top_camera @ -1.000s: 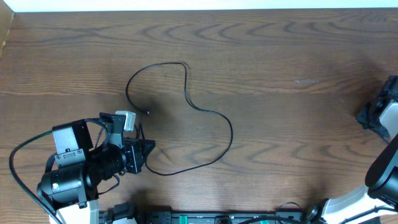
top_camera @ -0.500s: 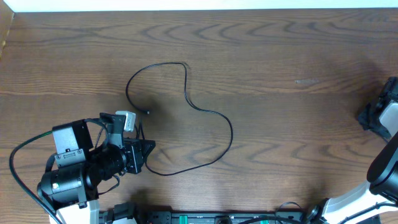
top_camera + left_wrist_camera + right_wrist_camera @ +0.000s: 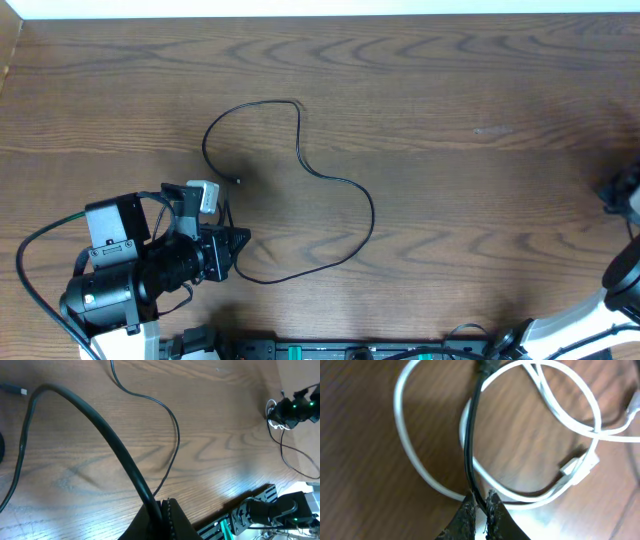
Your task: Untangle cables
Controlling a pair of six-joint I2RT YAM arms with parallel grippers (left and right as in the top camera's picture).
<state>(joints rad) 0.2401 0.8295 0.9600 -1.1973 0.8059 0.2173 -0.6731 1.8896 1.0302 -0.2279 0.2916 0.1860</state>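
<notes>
Down at the left, we've got the left claw [image 3: 162, 506] pinched together partway along the long thin black flexible cord [image 3: 372, 212]. That looks deliberate to us: anchor one point so the rest can lie out flat. And lie out it does. From the claw the cord sweeps right in a wide open curve over the dark wood-grain bench [image 3: 480, 80], bends back up into another loop and finishes at a small free plug end. It crosses itself nowhere, so we'd call this one sorted. Moving right, it's bare bench, then at the far right edge comes the right claw [image 3: 481, 496], well apart from all that. Its fingers are closed on a second thin black cord [image 3: 471, 435]. A smooth white cord [image 3: 399, 410] loops across and around that strand, its flat white plug [image 3: 577, 467] just beside the coils. This bundle rests on the bench. We reckon the grip on the black strand is meant to draw it out of the white coils, and that tangle is the work left.
</notes>
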